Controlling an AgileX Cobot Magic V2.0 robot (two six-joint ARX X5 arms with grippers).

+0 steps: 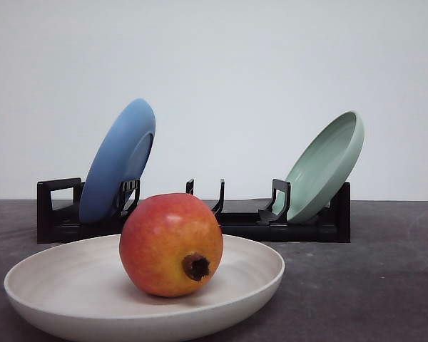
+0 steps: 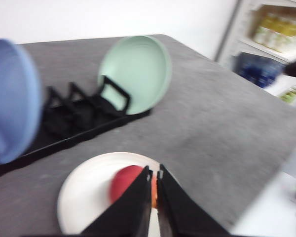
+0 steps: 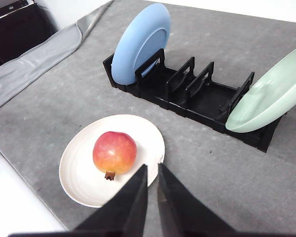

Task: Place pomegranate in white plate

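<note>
The red-orange pomegranate rests inside the white plate near the table's front edge, its dark crown nub facing the front camera. From above, the right wrist view shows the pomegranate sitting in the middle of the white plate. My right gripper hovers high, short of the plate, fingers almost together, holding nothing. My left gripper is also raised, short of the blurred pomegranate and white plate, its fingers close together and empty.
A black dish rack stands behind the plate, holding a tilted blue plate at its left end and a pale green plate at its right. Shelves stand beyond the table's edge. Grey tabletop lies around the rack.
</note>
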